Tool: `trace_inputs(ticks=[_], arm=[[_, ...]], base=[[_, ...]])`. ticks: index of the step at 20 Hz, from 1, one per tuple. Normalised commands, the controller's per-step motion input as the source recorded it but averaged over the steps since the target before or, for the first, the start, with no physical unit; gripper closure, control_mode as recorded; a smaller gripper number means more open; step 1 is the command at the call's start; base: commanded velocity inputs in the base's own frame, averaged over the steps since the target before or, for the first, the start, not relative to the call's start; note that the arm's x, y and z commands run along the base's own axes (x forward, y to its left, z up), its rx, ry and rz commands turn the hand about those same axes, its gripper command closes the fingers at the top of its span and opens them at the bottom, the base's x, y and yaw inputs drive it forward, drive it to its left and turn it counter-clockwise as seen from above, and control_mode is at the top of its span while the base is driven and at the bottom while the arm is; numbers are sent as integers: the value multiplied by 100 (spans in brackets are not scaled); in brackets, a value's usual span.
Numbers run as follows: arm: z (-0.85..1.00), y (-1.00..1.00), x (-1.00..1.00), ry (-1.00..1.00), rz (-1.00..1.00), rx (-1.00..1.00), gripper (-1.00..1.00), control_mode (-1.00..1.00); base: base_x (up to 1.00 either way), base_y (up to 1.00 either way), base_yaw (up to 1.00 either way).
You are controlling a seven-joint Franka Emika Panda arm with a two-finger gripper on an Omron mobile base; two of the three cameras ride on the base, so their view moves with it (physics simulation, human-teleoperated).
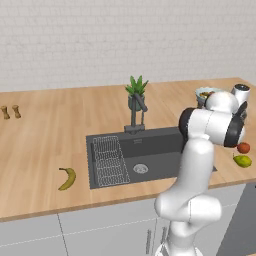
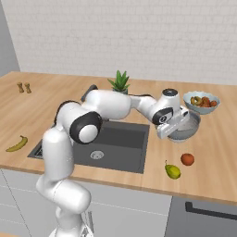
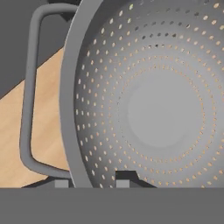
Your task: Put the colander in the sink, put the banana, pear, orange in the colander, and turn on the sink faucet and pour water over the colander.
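Even, bright rendered light, soft faint shadows, no glare, slightly soft low-resolution edges throughout

Rendered home kitchen; wooden countertop [image 1: 45,145] over pale grey cabinet fronts [image 1: 100,232]; dark sink [image 1: 150,162] set into it, wire rack [image 1: 110,160] on its left, faucet [image 1: 136,115] behind; white brick wall [image 1: 125,35]; potted plant [image 1: 136,92], fruit bowl [image 2: 201,102], loose banana [image 1: 67,178], pear [image 2: 173,171], orange [image 2: 187,159]; colander [image 2: 187,127] on the counter.

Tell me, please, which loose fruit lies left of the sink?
The curved yellow banana; the round orange-red orange and yellow-green pear lie right of the dark grey sink.
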Motion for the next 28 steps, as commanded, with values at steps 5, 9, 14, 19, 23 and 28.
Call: trace_inputs(ticks=[5, 9, 14, 19, 23, 28], arm=[[66, 13, -65, 0, 13, -1, 100, -100], [50, 27, -74, 5, 7, 0, 100, -100], [24, 48, -75, 12, 15, 6, 100, -100], [4, 62, -53, 15, 19, 16, 100, -100], [-7, 84, -13, 2, 23, 11, 100, -100], [-23, 83, 21, 0, 22, 4, 100, -100]], base=[[0, 0, 0], [0, 0, 0], [0, 0, 0], [0, 0, 0], [0, 0, 0], [0, 0, 0]])
